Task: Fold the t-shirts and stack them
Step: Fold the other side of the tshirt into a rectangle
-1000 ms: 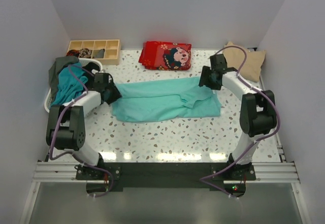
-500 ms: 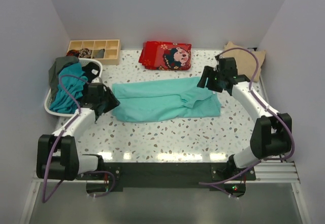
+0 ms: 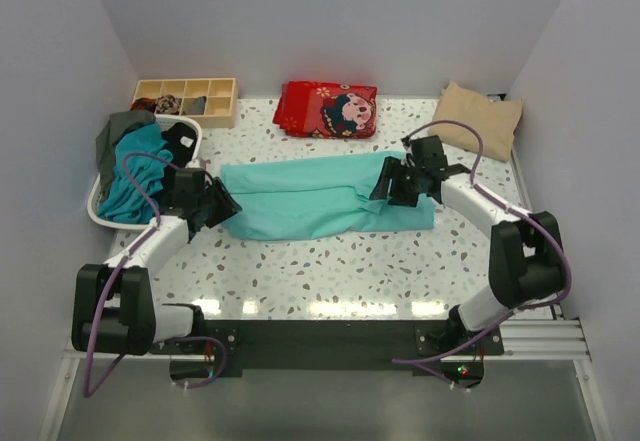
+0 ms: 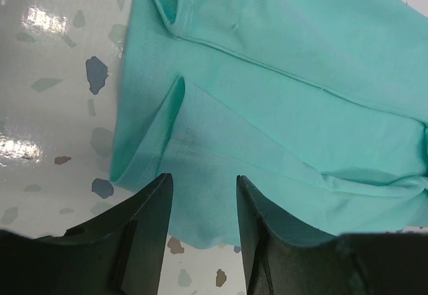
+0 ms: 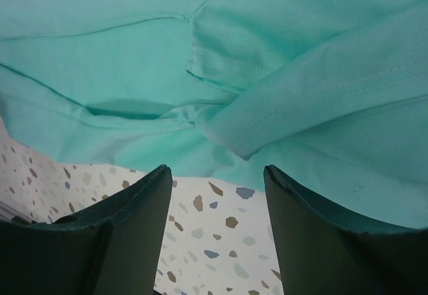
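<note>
A light turquoise-mint t-shirt point(image 3: 320, 196) lies partly folded lengthwise on the speckled table. My left gripper point(image 3: 222, 203) is open over the shirt's left end; the left wrist view shows the cloth point(image 4: 281, 108) between and beyond the open fingers. My right gripper point(image 3: 388, 183) is open over the shirt's right end, where a sleeve is folded over; the right wrist view shows that cloth point(image 5: 267, 74) just past the fingers. A beige cushion point(image 3: 480, 118) lies at the back right. More t-shirts, teal and grey-green, fill the white basket point(image 3: 97, 208) at left.
A wooden compartment tray point(image 3: 186, 100) stands at the back left. A red printed cloth pouch point(image 3: 327, 108) lies at the back middle. Walls close in on the left, right and back.
The right gripper has moved from the beige cushion's side down and left onto the turquoise shirt's right end. The left gripper has shifted slightly toward the front, along the shirt's left end.
</note>
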